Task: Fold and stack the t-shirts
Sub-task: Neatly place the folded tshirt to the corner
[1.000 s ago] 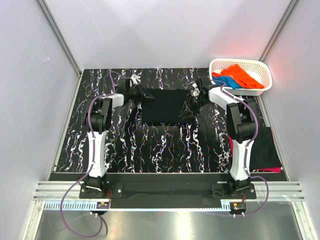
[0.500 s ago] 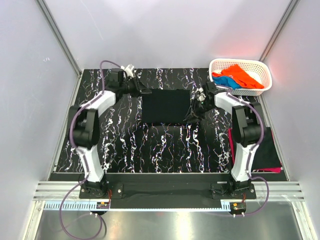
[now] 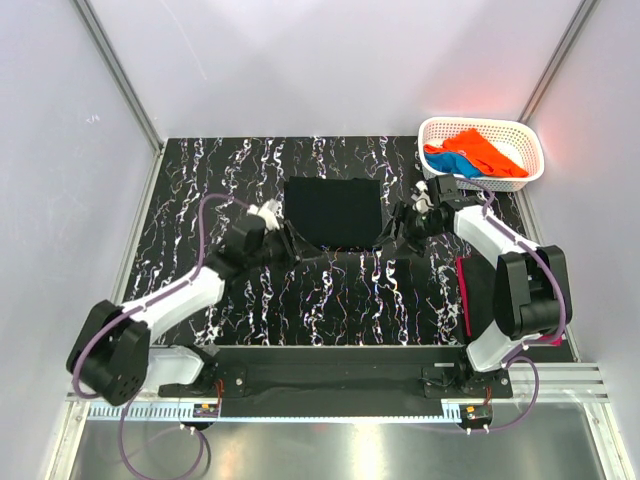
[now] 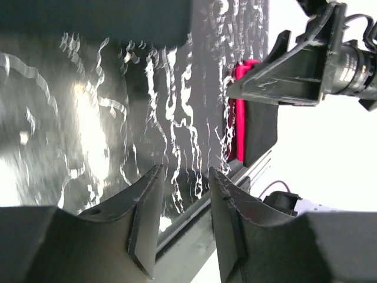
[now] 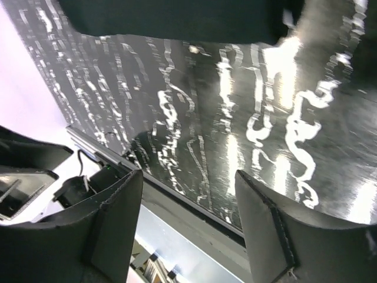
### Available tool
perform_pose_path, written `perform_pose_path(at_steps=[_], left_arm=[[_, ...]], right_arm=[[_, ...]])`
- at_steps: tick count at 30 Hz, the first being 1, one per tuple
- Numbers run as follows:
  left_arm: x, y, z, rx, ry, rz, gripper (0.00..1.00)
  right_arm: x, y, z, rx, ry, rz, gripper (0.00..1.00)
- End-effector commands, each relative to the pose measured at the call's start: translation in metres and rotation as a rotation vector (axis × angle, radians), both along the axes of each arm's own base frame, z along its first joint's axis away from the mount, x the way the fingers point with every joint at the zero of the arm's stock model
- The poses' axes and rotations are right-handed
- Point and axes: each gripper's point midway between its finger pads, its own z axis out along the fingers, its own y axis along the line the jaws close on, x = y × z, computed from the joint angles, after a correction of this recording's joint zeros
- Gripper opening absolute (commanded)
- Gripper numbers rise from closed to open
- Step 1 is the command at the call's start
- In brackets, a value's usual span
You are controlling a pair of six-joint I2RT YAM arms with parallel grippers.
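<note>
A black t-shirt [image 3: 335, 212] lies folded into a flat rectangle at the middle of the marbled table. My left gripper [image 3: 290, 243] hangs open by its near left corner, with nothing between the jaws [image 4: 185, 177]. My right gripper [image 3: 400, 228] is open by the shirt's near right corner, its jaws wide and empty [image 5: 188, 183]. The shirt's edge fills the top of both wrist views [image 4: 94, 17] [image 5: 177, 17]. A folded black and magenta stack [image 3: 464, 290] [image 4: 247, 118] lies at the right, mostly behind my right arm. An orange shirt [image 3: 480, 150] and a blue shirt [image 3: 455, 165] sit in the basket.
The white lattice basket [image 3: 480, 124] stands at the far right corner. White walls with metal posts close in the table on three sides. A black rail [image 3: 330, 355] runs along the near edge by the arm bases. The right gripper shows in the left wrist view [image 4: 294, 65].
The left arm has drawn back from the shirt's far left corner to its near left corner. Both grippers have opened. The black shirt now lies flat on its own.
</note>
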Motion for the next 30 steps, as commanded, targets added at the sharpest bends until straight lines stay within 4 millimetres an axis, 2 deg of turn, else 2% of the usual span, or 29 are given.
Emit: perform_pose_path(at_steps=[1, 7, 11, 13, 14, 15, 17, 18, 19, 20, 22, 23, 26, 30], left_arm=[[-0.001, -0.003, 0.029, -0.128, -0.037, 0.127, 0.41], [-0.024, -0.003, 0.008, -0.194, 0.046, 0.168, 0.44], [-0.024, -0.006, -0.002, -0.28, 0.081, 0.236, 0.44], [-0.021, -0.006, -0.006, -0.363, 0.112, 0.299, 0.45], [-0.023, -0.008, -0.007, -0.387, 0.121, 0.308, 0.45], [-0.02, -0.009, -0.016, -0.388, 0.135, 0.34, 0.45], [-0.02, -0.018, -0.01, -0.446, 0.136, 0.338, 0.5], [-0.019, -0.022, -0.022, -0.43, 0.164, 0.342, 0.5], [-0.018, -0.026, -0.013, -0.488, 0.16, 0.337, 0.5], [-0.022, -0.031, -0.015, -0.504, 0.172, 0.33, 0.5], [-0.019, -0.029, -0.025, -0.525, 0.191, 0.389, 0.5], [-0.02, -0.031, -0.019, -0.555, 0.173, 0.387, 0.5], [-0.019, -0.03, -0.024, -0.539, 0.173, 0.408, 0.5], [-0.018, -0.029, -0.021, -0.523, 0.154, 0.42, 0.5]], right_arm=[[0.005, -0.015, 0.001, -0.024, -0.048, -0.005, 0.72], [0.011, -0.022, -0.009, -0.037, -0.041, -0.021, 0.74], [0.015, -0.021, -0.013, -0.034, -0.059, -0.015, 0.77], [0.02, -0.019, -0.023, -0.031, -0.043, 0.006, 0.78], [0.024, -0.019, -0.033, -0.035, -0.039, 0.018, 0.78], [0.03, -0.018, -0.033, -0.035, -0.052, 0.022, 0.77], [0.04, -0.017, -0.038, -0.035, -0.062, 0.02, 0.75], [0.047, -0.015, -0.041, -0.027, -0.058, 0.022, 0.74], [0.05, -0.012, -0.042, -0.014, -0.059, 0.028, 0.73], [0.055, -0.011, -0.048, -0.007, -0.055, 0.027, 0.72], [0.064, -0.007, -0.044, 0.009, -0.073, 0.035, 0.71], [0.066, -0.006, -0.048, 0.012, -0.07, 0.038, 0.69], [0.075, -0.003, -0.05, 0.028, -0.07, 0.042, 0.64], [0.069, -0.005, -0.058, 0.017, -0.031, 0.012, 0.62]])
